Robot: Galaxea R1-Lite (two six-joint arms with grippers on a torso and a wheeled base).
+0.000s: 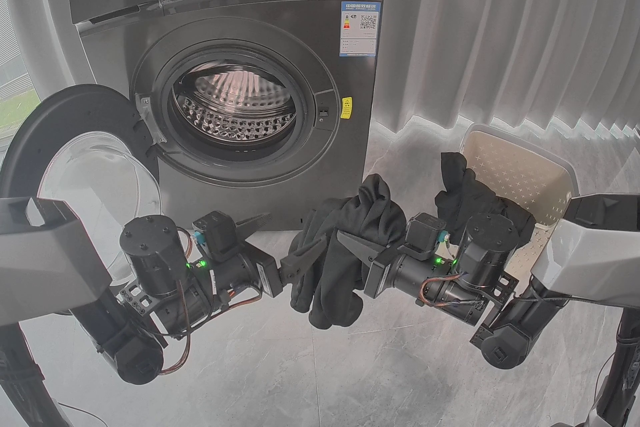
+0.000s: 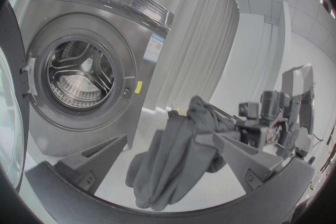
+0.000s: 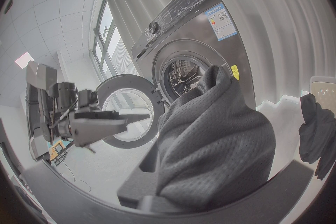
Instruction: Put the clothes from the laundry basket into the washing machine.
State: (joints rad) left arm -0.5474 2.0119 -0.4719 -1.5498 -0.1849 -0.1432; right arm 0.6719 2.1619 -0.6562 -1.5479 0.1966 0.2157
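The washing machine [image 1: 267, 48] is standing with its door [image 1: 67, 115] swung open leftward. The left hand [image 1: 280, 241] is hovering below it, fingers spread apart. Just beside it, a dark garment [image 1: 360, 228] is hanging from the right hand [image 1: 350, 238], which is gripping it. Another dark garment [image 1: 467, 195] is draping over the laundry basket [image 1: 527, 168].

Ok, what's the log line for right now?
right hand: holding dark garment | left hand: open | washing machine door: open | laundry basket: another garment
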